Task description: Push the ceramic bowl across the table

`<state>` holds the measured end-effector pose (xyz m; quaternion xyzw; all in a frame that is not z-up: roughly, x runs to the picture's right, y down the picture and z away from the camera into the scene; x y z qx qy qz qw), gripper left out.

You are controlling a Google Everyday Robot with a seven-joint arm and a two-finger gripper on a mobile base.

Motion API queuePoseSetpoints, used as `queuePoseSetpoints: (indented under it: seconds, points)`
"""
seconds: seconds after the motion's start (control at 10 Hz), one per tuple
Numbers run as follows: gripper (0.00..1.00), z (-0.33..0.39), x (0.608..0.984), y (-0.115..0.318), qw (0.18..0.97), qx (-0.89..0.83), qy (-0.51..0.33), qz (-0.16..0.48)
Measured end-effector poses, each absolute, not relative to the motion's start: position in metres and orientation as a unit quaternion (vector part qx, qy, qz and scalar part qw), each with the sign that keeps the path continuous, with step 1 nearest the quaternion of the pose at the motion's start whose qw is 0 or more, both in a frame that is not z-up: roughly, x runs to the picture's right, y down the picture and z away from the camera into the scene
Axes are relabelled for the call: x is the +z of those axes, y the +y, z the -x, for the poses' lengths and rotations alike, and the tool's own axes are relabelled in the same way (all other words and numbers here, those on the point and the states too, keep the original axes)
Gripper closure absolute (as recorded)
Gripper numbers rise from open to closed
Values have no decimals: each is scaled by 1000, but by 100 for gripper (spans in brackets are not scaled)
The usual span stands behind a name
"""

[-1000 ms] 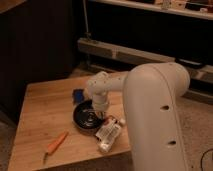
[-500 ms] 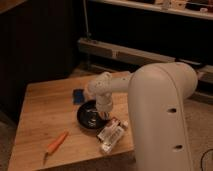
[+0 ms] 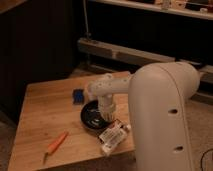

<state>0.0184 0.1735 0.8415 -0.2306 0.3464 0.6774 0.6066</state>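
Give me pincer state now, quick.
Pincer: down at the ceramic bowl on the table; open or closed cannot be told.

Bowl (image 3: 93,115): shallow, round, black, glossy, upright on table (image 3: 42,112), toward right half, about midway between back and front edges. Right part of rim hidden behind white arm. Gripper (image 3: 107,115) down at bowl's right side, over rim; contact not clear. Table: light tan wood, rectangular, plank strips visible, seen at angle, front right corner covered by robot body.
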Motion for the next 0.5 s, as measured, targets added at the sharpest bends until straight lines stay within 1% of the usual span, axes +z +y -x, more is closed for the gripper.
queuePoseSetpoints:
  seconds: [0.5]
  points:
    - [100, -40, 833, 180, 581, 698, 366, 203]
